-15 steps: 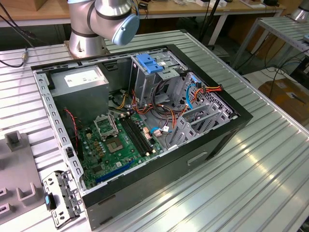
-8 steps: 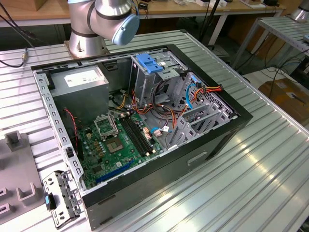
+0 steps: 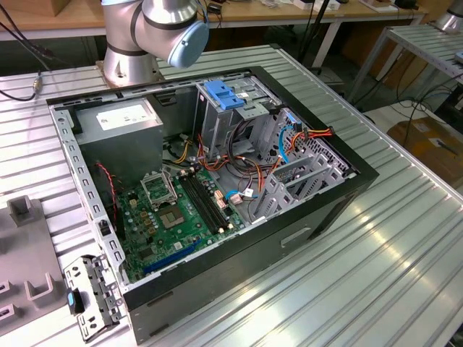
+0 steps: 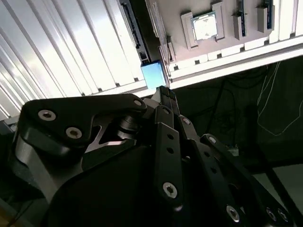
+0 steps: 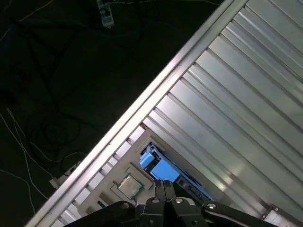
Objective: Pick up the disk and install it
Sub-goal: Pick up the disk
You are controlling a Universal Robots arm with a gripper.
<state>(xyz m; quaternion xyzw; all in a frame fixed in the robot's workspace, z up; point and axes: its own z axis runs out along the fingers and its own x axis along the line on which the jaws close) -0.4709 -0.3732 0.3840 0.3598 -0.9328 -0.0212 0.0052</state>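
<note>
In both wrist views the disk [image 5: 160, 169] stands on edge in a grey holder tray, a dark slab [image 4: 136, 29] with a bright blue carrier end [image 4: 154, 74] facing up. My gripper [image 4: 164, 92] hangs above that blue end, some way over the tray. Its black fingers [image 5: 163, 185] lie together, shut, and nothing shows between them. The open computer case [image 3: 217, 173] sits in the middle of the ribbed table in the exterior view, with a tall metal cage topped by a blue tab [image 3: 223, 94].
A processor chip [image 4: 204, 26] lies in the grey tray [image 5: 118, 165] beside the disk. The table's edge [image 5: 142, 106] runs close by, with dark floor and cables beyond. A loose metal bracket [image 3: 90, 296] lies by the case's near corner. The arm's base [image 3: 137, 36] stands behind the case.
</note>
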